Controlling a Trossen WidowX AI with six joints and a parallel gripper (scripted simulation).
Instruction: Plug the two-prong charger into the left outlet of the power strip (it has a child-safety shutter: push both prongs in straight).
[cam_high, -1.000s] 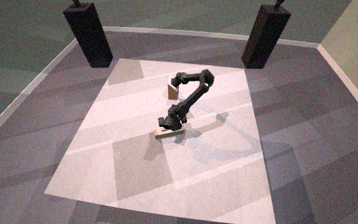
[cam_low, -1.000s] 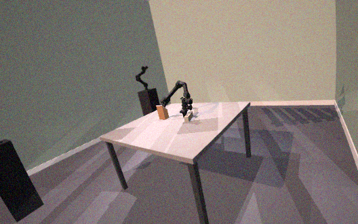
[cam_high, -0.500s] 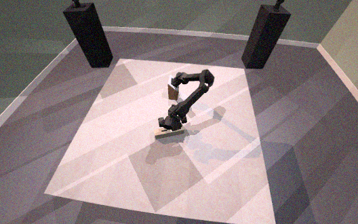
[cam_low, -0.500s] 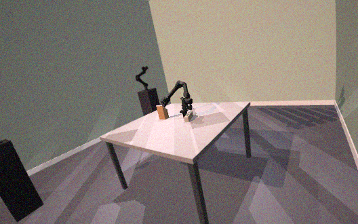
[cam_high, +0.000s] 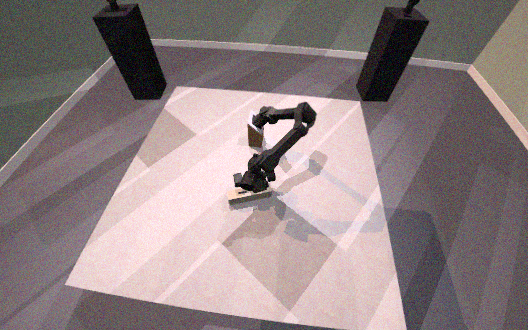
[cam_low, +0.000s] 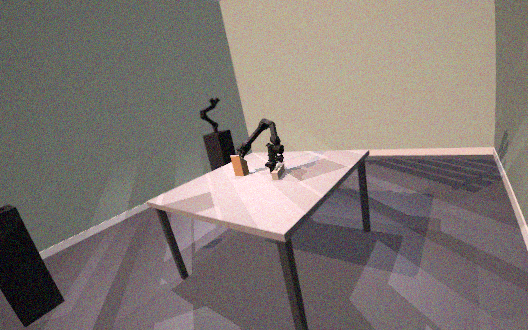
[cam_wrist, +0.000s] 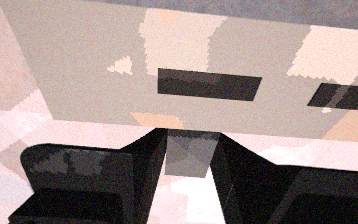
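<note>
With the jaws partly open and gripping the charger (cam_wrist: 191, 154), keep it square to the strip (cam_high: 250, 198) (cam_low: 277, 173) (cam_wrist: 95, 95) just beyond them, then press straight!

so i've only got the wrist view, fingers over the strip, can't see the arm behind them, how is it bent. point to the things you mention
Observer: It arches up from its base to a high elbow (cam_high: 306, 115) (cam_low: 266, 123), then comes down to the gripper (cam_high: 246, 191) (cam_low: 273, 167) (cam_wrist: 192, 134) at the power strip (cam_high: 250, 198) (cam_low: 276, 175) (cam_wrist: 100, 95).
Operator: anything else on the table i'd miss
Observer: Yes, an orange-brown block (cam_high: 255, 136) (cam_low: 239, 166) stands near the arm's base, apart from the strip.
</note>
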